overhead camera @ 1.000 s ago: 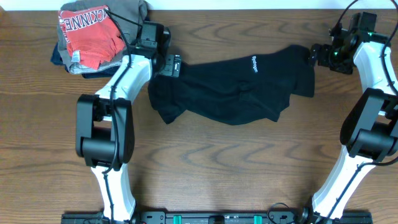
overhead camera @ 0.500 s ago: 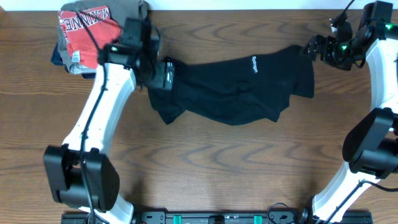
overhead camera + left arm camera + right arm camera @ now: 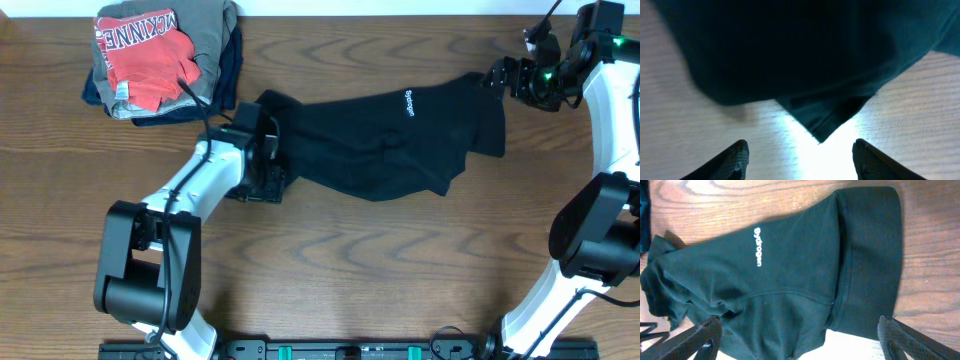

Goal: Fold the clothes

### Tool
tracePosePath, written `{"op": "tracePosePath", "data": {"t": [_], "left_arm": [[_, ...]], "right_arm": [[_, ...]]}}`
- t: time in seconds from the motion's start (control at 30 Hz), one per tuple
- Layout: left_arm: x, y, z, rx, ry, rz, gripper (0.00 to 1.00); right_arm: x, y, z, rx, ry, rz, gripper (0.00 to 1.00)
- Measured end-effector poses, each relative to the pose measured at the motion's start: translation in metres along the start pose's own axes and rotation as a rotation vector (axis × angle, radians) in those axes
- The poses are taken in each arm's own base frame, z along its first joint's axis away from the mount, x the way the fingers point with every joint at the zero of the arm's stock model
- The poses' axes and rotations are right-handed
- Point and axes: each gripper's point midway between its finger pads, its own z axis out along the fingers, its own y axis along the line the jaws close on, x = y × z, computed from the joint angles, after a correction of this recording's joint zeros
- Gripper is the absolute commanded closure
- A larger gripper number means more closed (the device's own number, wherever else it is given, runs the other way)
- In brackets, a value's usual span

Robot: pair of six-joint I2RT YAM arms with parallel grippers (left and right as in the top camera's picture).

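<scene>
The clothes (image 3: 380,140), a black top with a small white logo (image 3: 410,103), lie crumpled flat across the middle of the wooden table. My left gripper (image 3: 270,178) sits low at the top's lower-left corner. In the left wrist view the left gripper (image 3: 801,161) is open, and a hemmed corner of the clothes (image 3: 822,127) points toward the gap, just ahead of the fingertips. My right gripper (image 3: 497,78) hovers at the top's upper-right end. In the right wrist view the right gripper (image 3: 800,347) is wide open above the clothes (image 3: 790,270), holding nothing.
A stack of folded garments topped by a red shirt with white letters (image 3: 145,55) stands at the back left, close to the left arm's path. The table's back edge (image 3: 400,14) runs just behind the right gripper. Both arm bases stand at the front edge.
My left arm swung from the top's upper-left end, near the folded stack, down to its lower-left corner, and its jaws narrowed somewhat. The right gripper shifted slightly back and left.
</scene>
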Motion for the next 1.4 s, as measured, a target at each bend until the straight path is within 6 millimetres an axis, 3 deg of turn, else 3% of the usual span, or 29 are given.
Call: {"op": "tracePosePath", "data": {"t": [0.17,0.4,0.63,0.73,0.77,0.9,1.0,1.2,1.4], "left_arm": [[-0.01,-0.004,0.015,0.009,-0.083,0.04,0.33],[-0.025,-0.005,0.017,0.008,-0.179,0.103,0.34],[-0.026,-0.006,0.017,0.009,-0.19,0.132,0.6],[-0.024,-0.006,0.018,0.01,-0.178,0.132,0.91],[-0.023,-0.006,0.018,0.011,-0.174,0.133,0.94],[-0.023,-0.006,0.018,0.008,-0.173,0.137,0.94],[-0.023,-0.005,0.017,0.002,-0.172,0.13,0.94],[-0.025,-0.001,0.005,-0.022,-0.196,0.113,0.94],[-0.039,-0.002,-0.031,-0.03,-0.309,0.104,0.94]], "right_arm": [[0.0,0.0,0.0,0.0,0.0,-0.002,0.04],[0.0,0.0,0.0,0.0,-0.001,-0.004,0.04],[0.0,0.011,0.005,-0.008,0.004,-0.029,0.06],[0.001,0.013,0.006,-0.01,0.008,-0.032,0.08],[0.001,0.014,0.006,-0.01,0.01,-0.032,0.09],[0.006,0.017,0.008,-0.007,0.032,-0.038,0.25],[0.017,0.02,0.01,0.011,0.079,-0.035,0.32],[0.038,0.022,0.018,0.085,0.163,-0.041,0.34],[0.082,0.022,0.052,0.131,0.287,-0.009,0.3]]}}
